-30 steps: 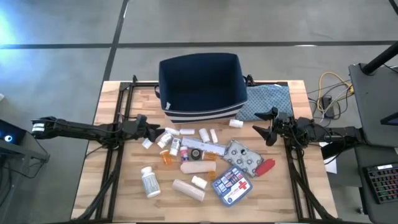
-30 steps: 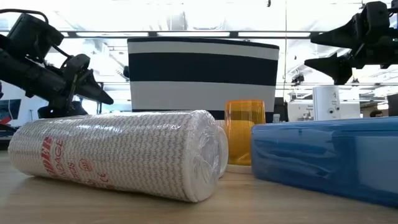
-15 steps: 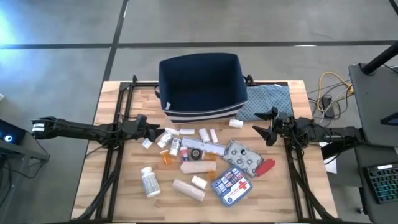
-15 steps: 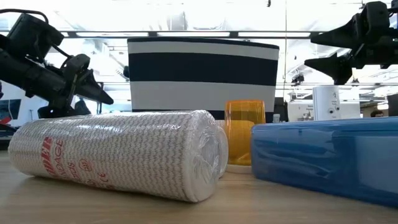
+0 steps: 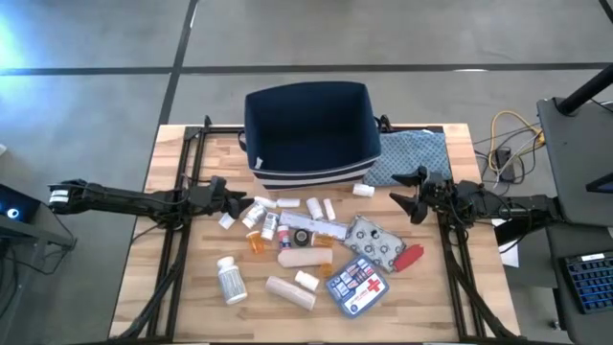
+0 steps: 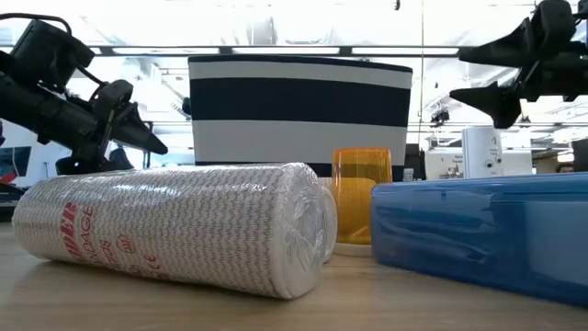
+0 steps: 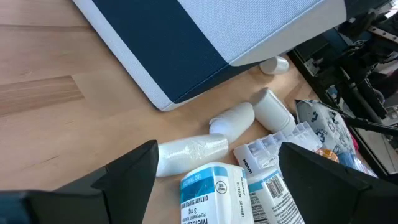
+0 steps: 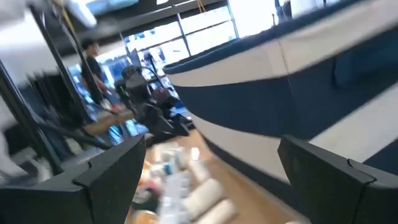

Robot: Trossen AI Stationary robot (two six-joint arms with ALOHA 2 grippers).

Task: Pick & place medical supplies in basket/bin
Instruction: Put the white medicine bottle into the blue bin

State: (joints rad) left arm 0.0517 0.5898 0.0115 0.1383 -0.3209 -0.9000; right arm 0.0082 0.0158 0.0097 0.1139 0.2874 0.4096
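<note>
Nearest you, in front of the bin [image 5: 308, 129], the supplies [image 5: 311, 251] lie scattered on the bench [image 5: 172, 287], none loaded yet. Both claws flank the pile, spread and empty, ready to pick: left claw [image 5: 239, 202] beside the bin's front-left corner, right claw [image 5: 406, 193] beside its front-right corner.
</note>
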